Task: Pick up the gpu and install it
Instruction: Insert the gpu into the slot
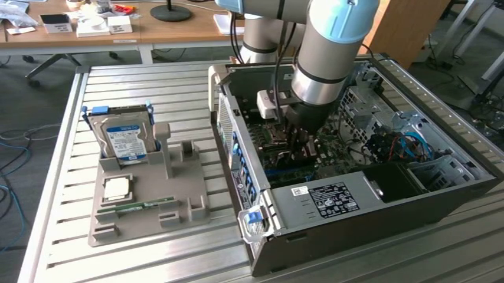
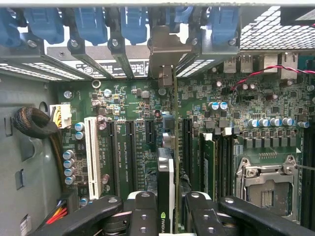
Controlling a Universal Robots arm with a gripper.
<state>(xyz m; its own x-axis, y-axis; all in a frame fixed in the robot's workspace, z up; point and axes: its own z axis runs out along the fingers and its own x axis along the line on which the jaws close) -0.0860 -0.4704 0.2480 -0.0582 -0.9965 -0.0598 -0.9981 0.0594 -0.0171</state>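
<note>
1. the gpu (image 2: 170,162) is seen edge-on in the wrist view: a thin card standing upright, its narrow top edge running from between the fingers toward the rear slots of the case.
2. near the fingers the card carries a black cover with a small green-and-white eye-shaped logo; further along only a thin tan-green board edge shows.
3. its far end meets a grey metal bracket (image 2: 167,54) that sits among the blue slot clips (image 2: 133,22) at the back wall of the case.
4. the gripper (image 2: 170,216) is clamped on the gpu, with one black finger (image 2: 142,211) on each side of the card's near end.
5. the card stands over the green motherboard (image 2: 138,98), between black expansion slots, with a white slot (image 2: 91,155) further off to one side and memory sticks (image 2: 209,162) on the other.
6. in the exterior view the arm (image 1: 327,53) reaches down into the open computer case (image 1: 354,230), and the gripper (image 1: 299,147) is low over the board.
7. a white-and-black label (image 1: 331,197) on the power supply housing has print too small to read.
8. on the exterior view's left a grey holder tray (image 1: 150,218) carries a hard drive (image 1: 122,138) with a blue-white label, a cpu (image 1: 117,188) and a green memory stick (image 1: 138,206).
9. fine white lettering beside the slots on the motherboard is illegible.
</note>
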